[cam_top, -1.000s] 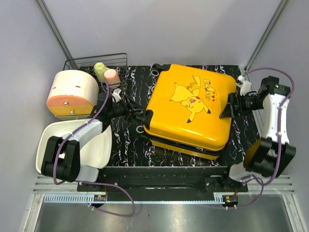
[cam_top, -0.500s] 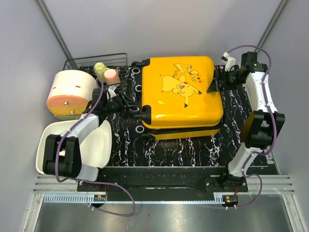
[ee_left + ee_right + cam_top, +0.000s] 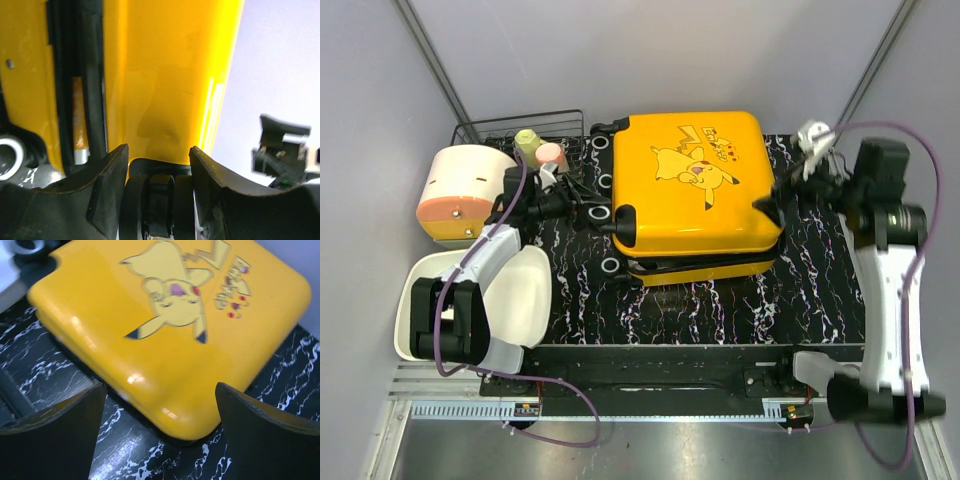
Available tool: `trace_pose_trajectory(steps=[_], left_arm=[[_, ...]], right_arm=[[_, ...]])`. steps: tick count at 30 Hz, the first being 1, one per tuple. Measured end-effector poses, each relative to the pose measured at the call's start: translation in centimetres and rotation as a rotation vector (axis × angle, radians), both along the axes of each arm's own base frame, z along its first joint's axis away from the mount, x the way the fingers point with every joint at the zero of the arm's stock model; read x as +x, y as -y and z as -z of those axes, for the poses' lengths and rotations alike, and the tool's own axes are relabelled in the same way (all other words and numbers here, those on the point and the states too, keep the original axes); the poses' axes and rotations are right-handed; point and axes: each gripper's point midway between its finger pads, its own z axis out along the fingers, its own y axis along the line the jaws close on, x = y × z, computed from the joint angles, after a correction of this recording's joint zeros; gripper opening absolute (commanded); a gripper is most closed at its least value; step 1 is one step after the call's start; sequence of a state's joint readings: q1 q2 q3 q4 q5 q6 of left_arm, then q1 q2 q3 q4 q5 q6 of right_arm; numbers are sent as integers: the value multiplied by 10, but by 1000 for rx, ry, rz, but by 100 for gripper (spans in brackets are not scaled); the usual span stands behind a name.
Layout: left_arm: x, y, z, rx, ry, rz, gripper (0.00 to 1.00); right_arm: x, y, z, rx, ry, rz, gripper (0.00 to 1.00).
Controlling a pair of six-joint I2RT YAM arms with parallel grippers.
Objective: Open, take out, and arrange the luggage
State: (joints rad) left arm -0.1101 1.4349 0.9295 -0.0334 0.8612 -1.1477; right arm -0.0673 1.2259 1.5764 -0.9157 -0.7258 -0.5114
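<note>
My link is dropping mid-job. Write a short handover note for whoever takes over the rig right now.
Left gripper: jaws partway closed, straddling a black fitting on the left side of the luggage; grip unconfirmed.
Right gripper: open, empty, at the luggage's right edge.
Luggage: lies flat, Pikachu side up, lid slightly raised, shells slightly offset along the near edge.
Done: nothing is out of it yet.
Left: open it, take out the contents, arrange.
</note>
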Motion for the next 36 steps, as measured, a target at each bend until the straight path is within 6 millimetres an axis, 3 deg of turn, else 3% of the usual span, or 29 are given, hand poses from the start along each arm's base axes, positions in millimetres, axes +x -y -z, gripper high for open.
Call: trace_pose_trajectory(steps=[4,7,11,14,19,24,26,27,28,30,31,34,36], left_arm=[[12,1,-39,-42,80,5,0],[21,3,-73,-68,158,8,0],[32,5,-114,-93,257,8,0],[47,4,-142,-106,317,1,0],[72,2,-179,-123,403,-14,0],[89,2,-195,-141,444,-23,0],[95,2,-197,-147,451,-24,0],[97,1,-197,-148,450,-26,4],[98,0,-197,-150,449,-28,23],[100,-2,-198,-148,452,-39,47],[103,-5,-199,-145,461,-53,64],[105,-14,-195,-139,467,-75,81],[106,-32,-186,-127,459,-120,84]], right_arm=[[-66,-22,-6,2,107,-146,90],[-86,-33,21,-1,63,-224,85],[-87,-37,71,-12,-73,-270,83],[-88,-43,92,-30,-109,-305,78],[-81,-49,85,-63,26,-336,68],[-67,-63,81,-97,177,-352,81],[-45,-70,78,-109,223,-322,87],[-30,-73,77,-109,239,-301,89],[-13,-74,76,-111,252,-271,90],[22,-78,81,-104,238,-215,94],[27,-78,82,-104,238,-204,94],[56,-76,75,-98,293,-136,95],[67,-76,58,-79,344,-102,95]])
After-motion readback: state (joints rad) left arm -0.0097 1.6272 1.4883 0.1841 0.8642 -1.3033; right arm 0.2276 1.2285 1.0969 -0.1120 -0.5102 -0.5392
